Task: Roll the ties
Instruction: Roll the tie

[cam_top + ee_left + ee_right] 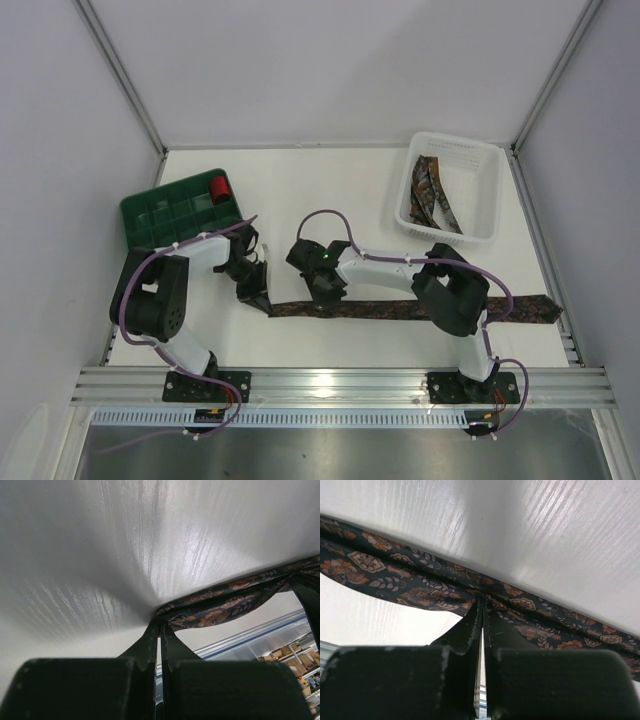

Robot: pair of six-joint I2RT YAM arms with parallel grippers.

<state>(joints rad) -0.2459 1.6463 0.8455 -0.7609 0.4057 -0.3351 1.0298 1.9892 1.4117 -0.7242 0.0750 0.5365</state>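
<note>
A long dark tie point(390, 311) with a brown-orange pattern lies stretched across the table's near part, its wide pointed end at the right point(545, 311). My left gripper point(258, 301) is shut on the tie's narrow left end, which shows bunched at the fingertips in the left wrist view point(220, 605). My right gripper point(325, 297) is shut on the tie a little to the right of that; in the right wrist view the patterned fabric point(420, 585) puckers where the tips pinch it. More ties point(432, 196) lie in the white basket point(480, 160).
A green compartment tray point(165, 210) stands at the far left with a small red roll point(220, 187) in it. The white basket stands at the back right. The table's aluminium rail point(340, 385) runs along the near edge.
</note>
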